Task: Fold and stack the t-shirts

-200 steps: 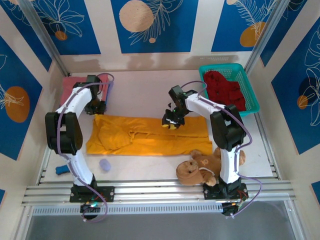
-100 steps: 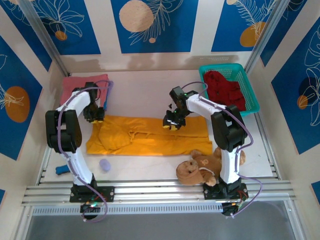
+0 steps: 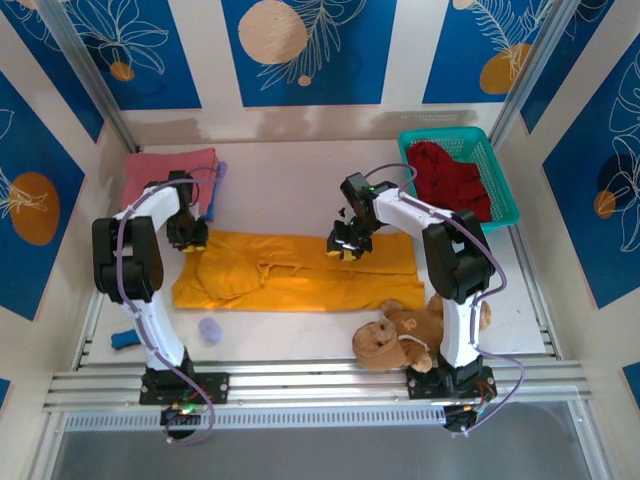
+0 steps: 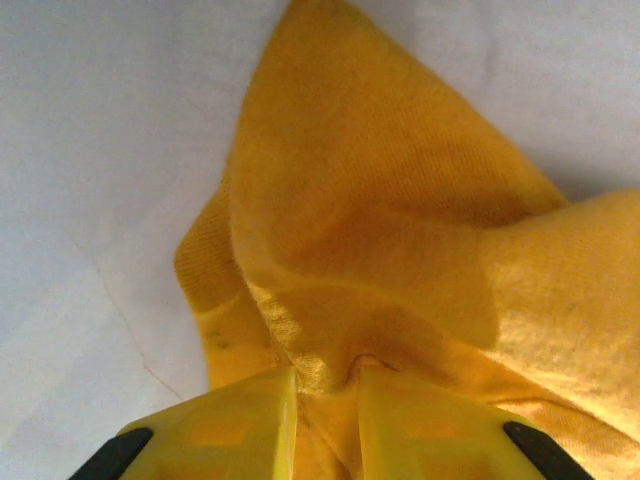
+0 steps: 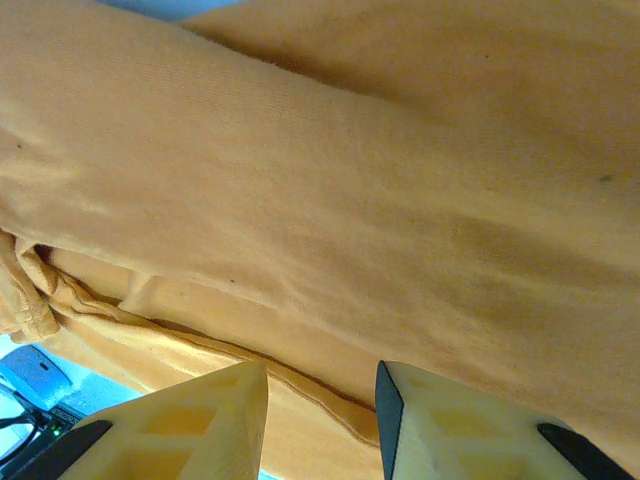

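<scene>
Lying spread across the middle of the table, the mustard-orange t-shirt made a long strip running left to right. The left fingers were at its far left corner, nearly closed, with a bunched fold of the yellow cloth pinched in the narrow gap between them. The right fingers were at the shirt's far edge, right of its middle. They stood a little apart with a hem of the cloth in the gap, and I could not tell whether they gripped it. The salmon-pink t-shirt lay folded in the far left corner, with the blue t-shirt showing as a strip along its right side. The dark red t-shirt was heaped in the teal basket at the far right. A brown teddy lay near the right arm's base.
</scene>
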Motion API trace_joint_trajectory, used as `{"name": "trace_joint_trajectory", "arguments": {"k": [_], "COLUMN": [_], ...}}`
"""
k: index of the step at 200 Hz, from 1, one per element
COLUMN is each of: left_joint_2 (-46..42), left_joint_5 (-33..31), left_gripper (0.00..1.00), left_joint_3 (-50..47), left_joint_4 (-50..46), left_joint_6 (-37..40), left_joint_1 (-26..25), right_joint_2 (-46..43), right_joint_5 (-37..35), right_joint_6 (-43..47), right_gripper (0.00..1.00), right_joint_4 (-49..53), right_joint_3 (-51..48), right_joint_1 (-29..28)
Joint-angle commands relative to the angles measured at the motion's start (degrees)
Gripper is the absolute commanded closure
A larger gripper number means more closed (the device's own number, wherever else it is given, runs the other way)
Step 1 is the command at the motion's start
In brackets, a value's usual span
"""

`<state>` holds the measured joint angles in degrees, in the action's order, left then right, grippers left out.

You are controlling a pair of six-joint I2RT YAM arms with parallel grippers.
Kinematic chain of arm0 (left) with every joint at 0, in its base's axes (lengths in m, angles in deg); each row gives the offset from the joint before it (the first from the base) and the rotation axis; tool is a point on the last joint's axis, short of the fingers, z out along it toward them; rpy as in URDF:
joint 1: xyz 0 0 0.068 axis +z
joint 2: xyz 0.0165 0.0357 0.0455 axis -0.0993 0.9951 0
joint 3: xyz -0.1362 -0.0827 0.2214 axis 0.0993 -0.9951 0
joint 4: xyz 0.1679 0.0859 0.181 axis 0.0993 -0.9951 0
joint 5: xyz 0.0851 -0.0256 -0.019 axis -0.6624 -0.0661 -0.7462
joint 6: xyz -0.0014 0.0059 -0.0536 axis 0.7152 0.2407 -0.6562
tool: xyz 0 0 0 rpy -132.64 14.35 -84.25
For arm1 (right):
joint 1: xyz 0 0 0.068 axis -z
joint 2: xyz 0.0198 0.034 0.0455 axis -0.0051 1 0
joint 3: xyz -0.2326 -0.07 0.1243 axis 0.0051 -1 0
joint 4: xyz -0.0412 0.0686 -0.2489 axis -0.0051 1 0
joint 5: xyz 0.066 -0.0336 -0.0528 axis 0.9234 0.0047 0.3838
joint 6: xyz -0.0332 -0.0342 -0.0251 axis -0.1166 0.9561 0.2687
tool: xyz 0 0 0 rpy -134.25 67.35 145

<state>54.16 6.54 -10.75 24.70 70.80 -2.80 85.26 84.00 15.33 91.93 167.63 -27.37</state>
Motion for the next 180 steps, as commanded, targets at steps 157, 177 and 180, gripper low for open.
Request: {"name": "trace_joint_trajectory", "arguments": {"k": [157, 177, 180], "left_joint_2": [-1.3, -0.4, -0.2], "left_joint_5": [-5.1, -6.1, -6.2], "left_gripper": [1.0, 1.0, 1.0], "left_joint_3": [2.3, 2.8, 2.9], "left_joint_4": [-3.6, -4.1, -4.1], "left_joint_6": [2.3, 2.8, 2.9], "left_joint_1": [0.7, 0.7, 0.7], "right_joint_2": [-1.7, -1.6, -1.5], "right_joint_5": [1.2, 1.1, 1.1], "right_joint_6": [1.3, 1.4, 1.4], "right_gripper": [0.64, 0.64, 0.64], "right_joint_4": [1.3, 1.3, 1.3], "right_joint_3": [-0.7, -0.8, -0.9], "right_joint_1": [0.4, 0.5, 0.5]}}
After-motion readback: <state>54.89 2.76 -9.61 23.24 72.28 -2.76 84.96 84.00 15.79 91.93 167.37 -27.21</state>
